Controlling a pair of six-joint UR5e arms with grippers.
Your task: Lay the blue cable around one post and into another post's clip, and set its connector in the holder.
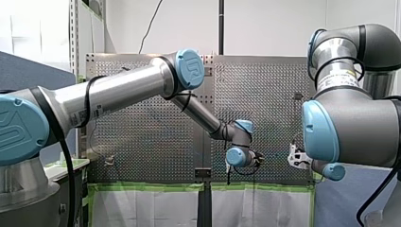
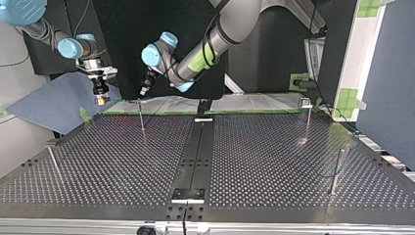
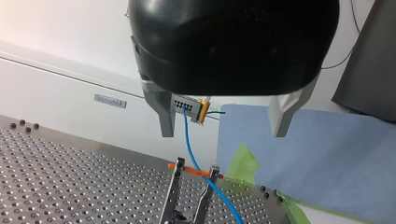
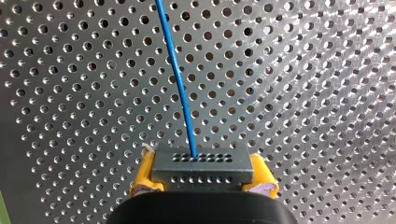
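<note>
connector [image 4: 203, 169] tight in right gripper [image 4: 203, 181]; left gripper [image 3: 225, 133] spread wide, empty; blue cable [image 4: 180, 88] perhaps through post clip [image 3: 187, 169]

Finding: you are operating in a robotics laboratory cell, not a home or a shop.

Evidence, front view: my left arm [image 1: 127, 90] enters from nine o'clock and my right arm [image 1: 350, 127] from three o'clock. Both are grey tubes with blue joint caps and black cabling.

The perforated table [image 2: 274, 161] is a metal plate of regular holes carrying thin posts [image 2: 142, 120]. Green tape [image 1: 151, 187] marks its edge at six o'clock.

A plain white wall [image 1: 265, 23] stands at twelve o'clock and a slotted rack upright [image 1: 74, 38] at ten o'clock. In the top view a dark partition [image 2: 386, 73] stands at three o'clock.
</note>
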